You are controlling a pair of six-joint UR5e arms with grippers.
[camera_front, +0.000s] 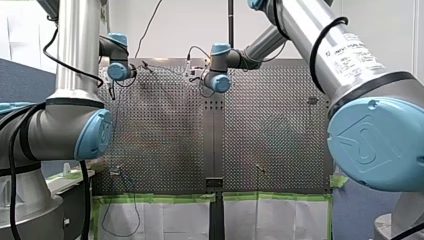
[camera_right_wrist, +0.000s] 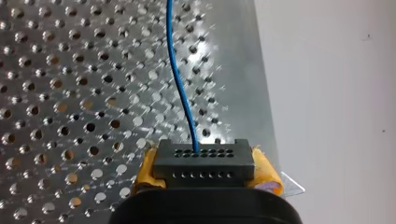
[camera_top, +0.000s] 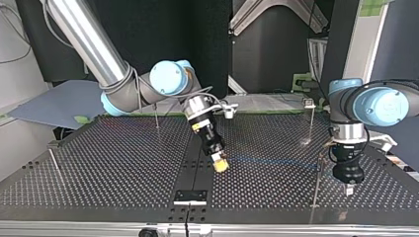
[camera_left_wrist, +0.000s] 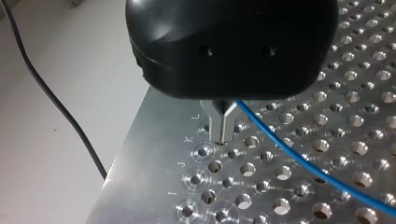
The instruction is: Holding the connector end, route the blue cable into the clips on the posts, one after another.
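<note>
Fingers [camera_right_wrist: 145, 170] of your right arm, yellow-padded, clamp the connector [camera_right_wrist: 204, 163].
Your left metal fingers [camera_left_wrist: 223, 126] are empty beside the blue cable [camera_left_wrist: 299, 158] narrowly above the surface [camera_left_wrist: 154, 154]; no post [camera_top: 311, 123] visibly carries it, so routing looks barely begun, every clip left.

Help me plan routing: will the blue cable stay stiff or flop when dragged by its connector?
Probably floppy: the blue cable bends in a loose curve away from the connector. Likely light, being thin. Slack may trail over the table.
</note>
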